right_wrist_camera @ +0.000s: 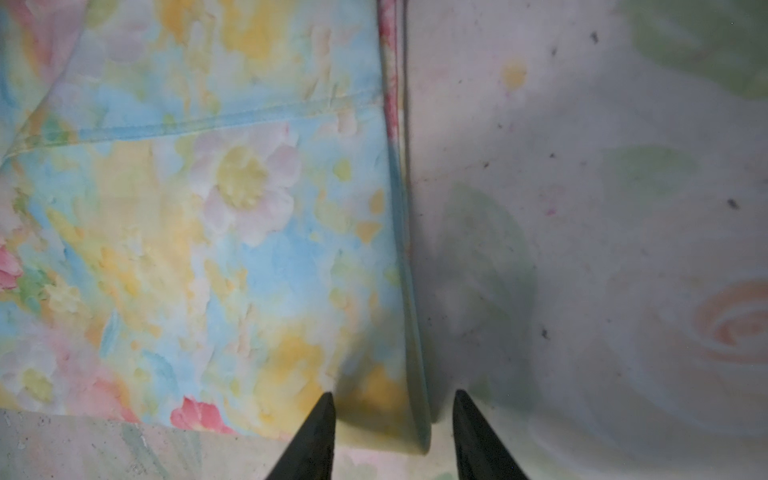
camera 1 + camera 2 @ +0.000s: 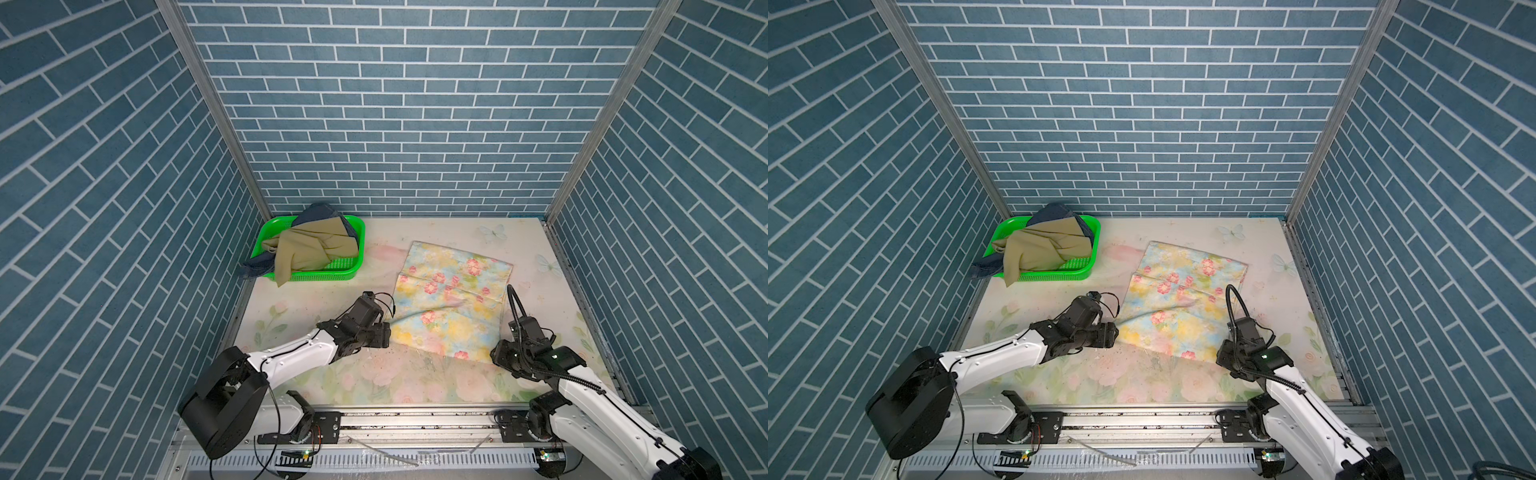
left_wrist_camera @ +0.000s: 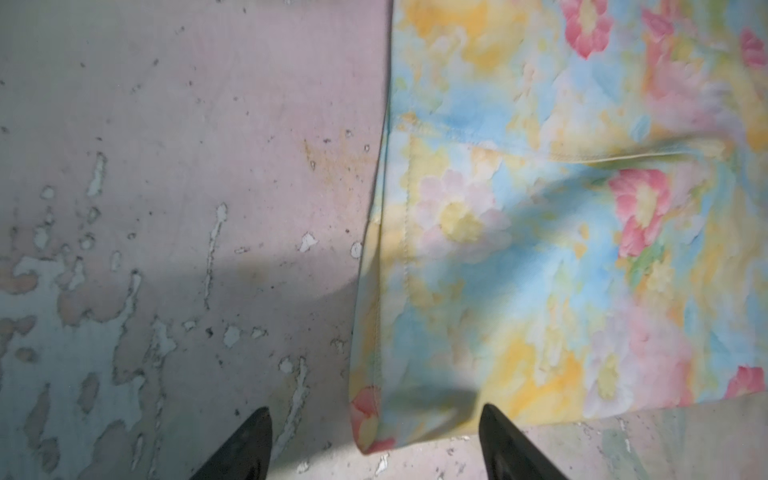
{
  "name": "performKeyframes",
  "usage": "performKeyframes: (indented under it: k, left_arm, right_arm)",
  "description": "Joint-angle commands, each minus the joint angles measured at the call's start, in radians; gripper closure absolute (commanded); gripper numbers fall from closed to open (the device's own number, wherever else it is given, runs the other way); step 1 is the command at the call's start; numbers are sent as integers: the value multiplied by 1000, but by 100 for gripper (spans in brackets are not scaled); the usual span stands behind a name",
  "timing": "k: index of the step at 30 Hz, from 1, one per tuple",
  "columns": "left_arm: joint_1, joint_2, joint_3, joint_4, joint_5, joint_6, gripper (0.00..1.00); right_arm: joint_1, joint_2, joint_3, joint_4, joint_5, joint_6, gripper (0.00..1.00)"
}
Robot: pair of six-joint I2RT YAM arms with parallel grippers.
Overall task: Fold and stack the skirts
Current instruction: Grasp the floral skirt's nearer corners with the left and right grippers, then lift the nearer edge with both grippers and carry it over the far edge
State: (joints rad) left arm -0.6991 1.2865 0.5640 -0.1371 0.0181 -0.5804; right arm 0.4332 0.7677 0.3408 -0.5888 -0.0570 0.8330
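— First, the left end effector (image 3: 376, 409)?
— Open wide. One black finger (image 3: 249, 449) over the bare bench (image 3: 166, 187), the other over cloth, with a near corner of the flowery skirt (image 3: 540, 249) in between. Not pinching.
— And the right end effector (image 1: 392, 392)?
— Open too, but not as wide. Set around the other near corner of the same skirt, with a folded edge poking up between the fingers (image 1: 311, 440). Too close to tell if touching the cloth.
— Where on the bench, seen from above?
— Lying flat, a bit right of the middle, with a long wrinkle across. Left arm (image 2: 291, 353) at one near corner, right arm (image 2: 582, 390) at the other.
— The other skirts?
— Piled in the green basket (image 2: 332, 275) at the far left corner of the bench. On top, the khaki skirt (image 2: 316, 245), one end hanging over the near rim. Under it, the denim skirt (image 2: 318, 210), dark blue, sticking out at the back and spilling over the left side.
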Motion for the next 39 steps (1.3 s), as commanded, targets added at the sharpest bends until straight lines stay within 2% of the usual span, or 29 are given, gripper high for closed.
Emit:
performKeyframes:
  k: [1,9,13,19,21,24,29,34,39]
  left_arm:
    - [-5,-4,13,28,-21,-9,21]
    - [-4,47,41,76,14,-29,29]
    - [-5,52,31,106,15,-48,35]
    - [-5,88,29,132,37,-64,46]
    - [-5,93,23,140,40,-68,58]
    - [-5,96,21,148,39,-74,68]
    - [-5,93,48,148,33,-72,99]
    - [-5,55,129,78,22,-31,100]
    - [-5,-15,300,-57,-15,43,100]
  right_arm:
    - [9,-6,-35,25,-9,46,60]
    - [10,-23,-39,63,-14,48,91]
    - [9,-24,-36,74,-18,46,99]
    - [10,-23,-35,87,-19,43,100]
    - [10,-27,-34,86,-18,40,100]
    - [10,-42,-31,76,-14,38,100]
    - [9,-70,-4,45,12,17,100]
    - [10,-130,127,-43,94,-41,100]
    - [10,-129,326,-106,164,-116,100]
